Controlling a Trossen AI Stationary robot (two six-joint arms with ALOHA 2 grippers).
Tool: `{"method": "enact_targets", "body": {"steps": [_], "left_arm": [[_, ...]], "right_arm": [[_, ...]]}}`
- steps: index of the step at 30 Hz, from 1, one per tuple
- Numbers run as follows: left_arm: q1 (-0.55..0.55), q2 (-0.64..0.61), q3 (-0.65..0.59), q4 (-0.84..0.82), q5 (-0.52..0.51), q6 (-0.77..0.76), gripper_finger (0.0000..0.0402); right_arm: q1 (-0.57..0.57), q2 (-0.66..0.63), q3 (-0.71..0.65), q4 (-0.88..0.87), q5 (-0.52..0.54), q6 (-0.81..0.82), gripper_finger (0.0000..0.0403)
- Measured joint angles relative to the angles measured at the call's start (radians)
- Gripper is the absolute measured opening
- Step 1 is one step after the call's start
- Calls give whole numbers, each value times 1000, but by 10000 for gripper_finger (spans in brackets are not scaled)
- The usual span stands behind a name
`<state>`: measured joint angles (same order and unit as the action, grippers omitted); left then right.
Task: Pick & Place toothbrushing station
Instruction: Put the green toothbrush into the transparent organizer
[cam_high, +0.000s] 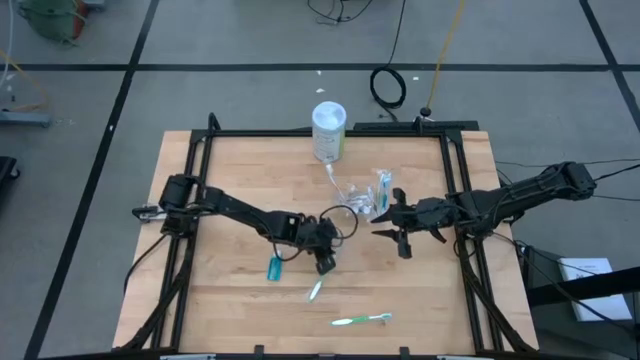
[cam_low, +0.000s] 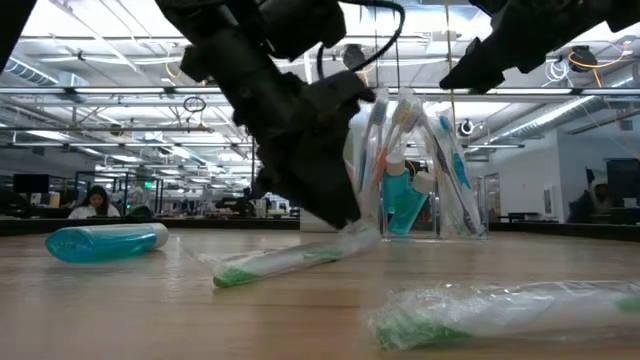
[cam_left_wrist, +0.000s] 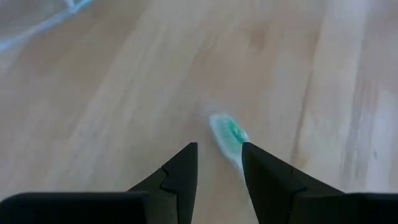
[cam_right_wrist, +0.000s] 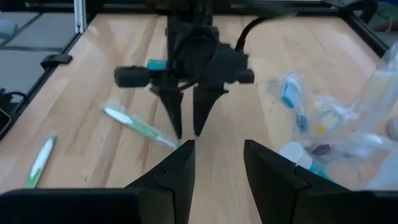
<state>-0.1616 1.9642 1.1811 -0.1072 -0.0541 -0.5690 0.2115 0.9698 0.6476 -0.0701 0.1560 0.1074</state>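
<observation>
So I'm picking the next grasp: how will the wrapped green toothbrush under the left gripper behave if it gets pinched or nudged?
The wrapped green toothbrush lies flat and slim, so it probably slides or spins rather than tips. Its clear wrapper looks glossy and loose, likely slippery. The left gripper, open above it, would probably need to close across the narrow handle.

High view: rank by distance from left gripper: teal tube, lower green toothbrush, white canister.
From the left gripper:
1. Teal tube, just beside it, toward the left arm's base.
2. Lower green toothbrush, near the table's front edge.
3. White canister, at the far edge.
</observation>
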Motion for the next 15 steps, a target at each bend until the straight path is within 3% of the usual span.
{"method": "enact_targets", "body": {"steps": [15], "left_arm": [[-27,68,2,95,9,-10,129]], "right_arm": [[0,-4,-1,-5,0,3,128]]}}
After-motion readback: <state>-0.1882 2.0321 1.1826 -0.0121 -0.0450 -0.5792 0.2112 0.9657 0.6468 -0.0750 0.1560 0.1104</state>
